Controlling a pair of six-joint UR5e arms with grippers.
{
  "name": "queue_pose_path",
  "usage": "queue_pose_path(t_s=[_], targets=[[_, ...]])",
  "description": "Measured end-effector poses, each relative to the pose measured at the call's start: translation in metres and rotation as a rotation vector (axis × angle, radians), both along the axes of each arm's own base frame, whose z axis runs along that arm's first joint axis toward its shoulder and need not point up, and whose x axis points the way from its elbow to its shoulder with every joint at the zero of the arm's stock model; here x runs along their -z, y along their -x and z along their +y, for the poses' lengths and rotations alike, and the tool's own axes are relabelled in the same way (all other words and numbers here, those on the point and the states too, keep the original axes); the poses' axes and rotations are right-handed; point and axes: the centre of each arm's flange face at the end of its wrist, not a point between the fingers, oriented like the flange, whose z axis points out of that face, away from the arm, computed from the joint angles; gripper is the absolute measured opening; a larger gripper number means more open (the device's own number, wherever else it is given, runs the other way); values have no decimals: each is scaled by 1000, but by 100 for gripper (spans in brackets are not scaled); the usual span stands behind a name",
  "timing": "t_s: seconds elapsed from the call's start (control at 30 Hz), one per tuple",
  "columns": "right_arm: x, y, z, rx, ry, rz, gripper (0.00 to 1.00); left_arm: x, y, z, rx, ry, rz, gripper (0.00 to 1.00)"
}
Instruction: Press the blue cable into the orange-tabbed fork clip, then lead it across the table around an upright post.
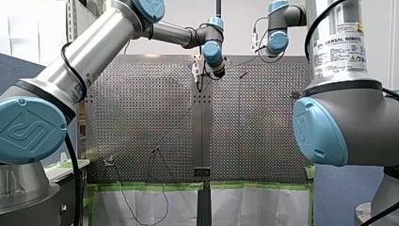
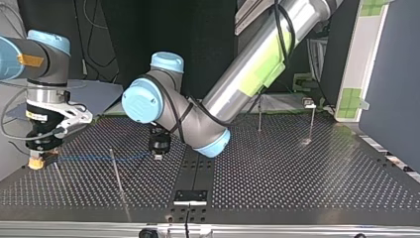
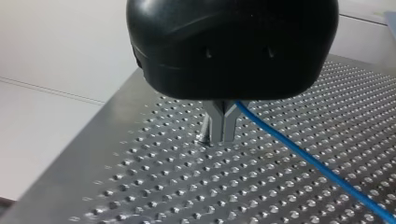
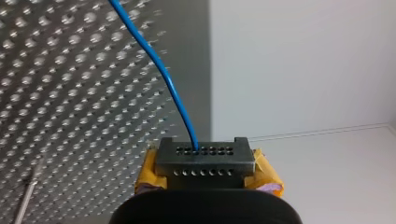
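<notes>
The blue cable (image 2: 99,158) runs with a slight sag just above the perforated table (image 2: 297,178), between my two grippers. My right gripper (image 2: 35,161), at the top view's left, has yellow pads; in its wrist view the right gripper (image 4: 201,161) is shut, and the cable (image 4: 163,74) leads away from its grey tips. My left gripper (image 2: 158,154) hangs near the table's middle. In its own view the left gripper (image 3: 222,139) has metal fingers pressed together just above the plate, and the cable (image 3: 303,158) trails off from beside them.
A thin rod (image 2: 118,178) stands in front of the cable's span. Two upright posts (image 2: 259,116) (image 2: 312,121) rise at the top view's far right, with a small fitting (image 2: 308,103) beside them. A black bracket (image 2: 190,196) sits at the near edge.
</notes>
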Motion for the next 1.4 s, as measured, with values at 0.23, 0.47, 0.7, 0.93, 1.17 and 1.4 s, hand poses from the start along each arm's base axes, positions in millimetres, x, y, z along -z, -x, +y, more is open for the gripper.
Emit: queue_pose_path(t_s=[0.23, 0.47, 0.7, 0.93, 1.17, 1.4], targets=[[13, 8, -13, 17, -16, 0, 0, 12, -11, -11, 16, 19, 21, 0], [18, 17, -23, 30, -16, -23, 0, -15, -20, -17, 35, 95, -43, 0], [29, 19, -30, 33, -30, -24, 0, -48, -24, -21, 47, 160, -120, 0], [38, 16, -33, 27, -46, -29, 0, -81, -25, -24, 54, 218, -193, 0], [40, 21, -39, 36, -37, -46, 0, -74, -29, -27, 62, 229, -208, 0], [50, 22, -49, 36, -27, -53, 0, -49, -36, -27, 67, 218, -195, 0]])
